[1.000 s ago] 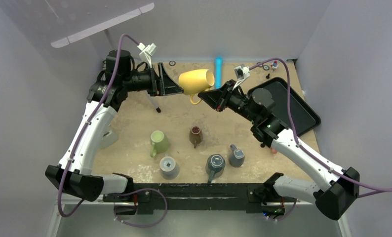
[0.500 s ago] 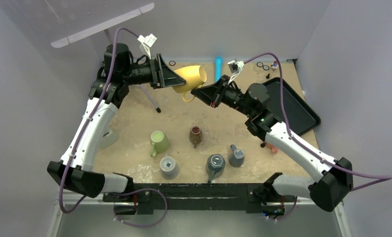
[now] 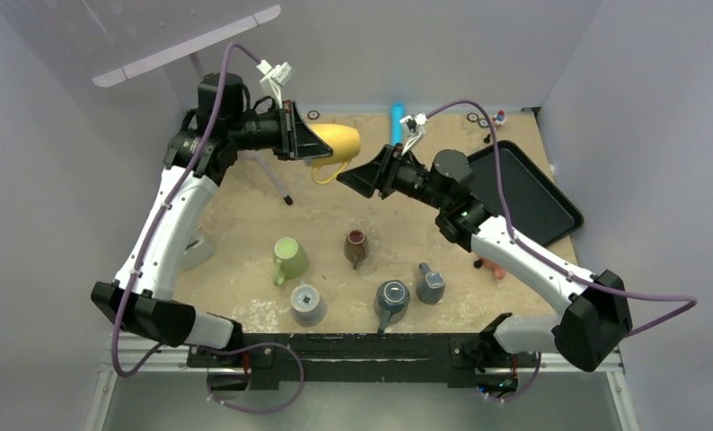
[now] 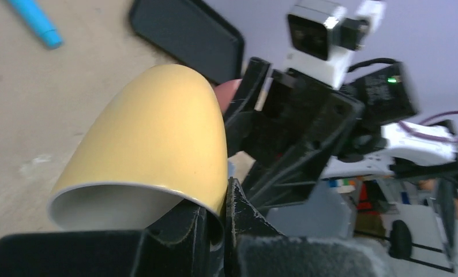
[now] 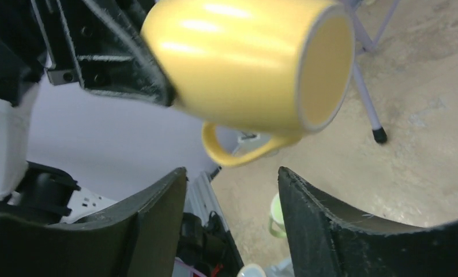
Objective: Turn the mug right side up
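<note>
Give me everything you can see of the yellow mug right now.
The yellow mug is glossy, ceramic-looking, pale inside, with one loop handle. It is held in the air above the table's far side, lying sideways, handle pointing down. The left gripper is shut on its rim wall. The right gripper stands open close by, not touching it.

One yellow mug (image 3: 339,142), six other mugs (image 3: 290,259), one tray (image 3: 543,202)

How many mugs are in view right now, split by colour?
yellow mug: 1
green mug: 1
brown mug: 1
grey mug: 1
blue-grey mugs: 2
pink mug: 1
Total: 7 mugs
half-hidden pale object: unclear, not counted
</note>
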`<state>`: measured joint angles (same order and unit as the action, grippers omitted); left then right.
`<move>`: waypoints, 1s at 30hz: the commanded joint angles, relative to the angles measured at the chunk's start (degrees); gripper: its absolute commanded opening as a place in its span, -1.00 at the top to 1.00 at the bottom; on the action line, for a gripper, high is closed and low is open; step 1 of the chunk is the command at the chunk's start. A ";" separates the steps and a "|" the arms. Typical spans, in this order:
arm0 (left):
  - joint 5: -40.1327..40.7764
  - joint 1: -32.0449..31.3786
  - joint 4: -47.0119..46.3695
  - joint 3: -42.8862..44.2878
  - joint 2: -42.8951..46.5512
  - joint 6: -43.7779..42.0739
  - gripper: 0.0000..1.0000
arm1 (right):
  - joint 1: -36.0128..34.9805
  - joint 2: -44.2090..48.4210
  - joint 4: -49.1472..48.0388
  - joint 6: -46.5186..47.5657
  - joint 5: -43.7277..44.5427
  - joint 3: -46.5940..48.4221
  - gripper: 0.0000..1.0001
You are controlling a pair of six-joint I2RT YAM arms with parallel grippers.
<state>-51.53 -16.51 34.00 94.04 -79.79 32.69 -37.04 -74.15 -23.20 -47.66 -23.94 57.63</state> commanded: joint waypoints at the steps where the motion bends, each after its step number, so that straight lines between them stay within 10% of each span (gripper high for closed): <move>1: 12.59 0.60 13.82 7.08 -2.47 -18.32 1.00 | -0.34 4.01 10.18 7.72 3.03 1.81 -0.37; 9: 14.47 0.31 26.90 10.45 -4.56 -50.46 1.00 | 3.70 8.03 35.21 16.08 7.61 10.11 -0.59; 18: 8.69 -5.02 54.43 5.64 4.09 -113.23 1.00 | 19.70 5.30 54.45 26.93 2.44 25.67 -0.64; 30: 33.57 -18.63 62.11 8.52 1.60 -143.95 1.00 | 4.15 -12.65 66.50 28.85 6.09 54.11 -0.88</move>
<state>-24.29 -33.01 90.96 102.28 -79.22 -96.05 -27.44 -83.31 37.28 -20.27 -18.92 103.70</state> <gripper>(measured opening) 0.115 0.939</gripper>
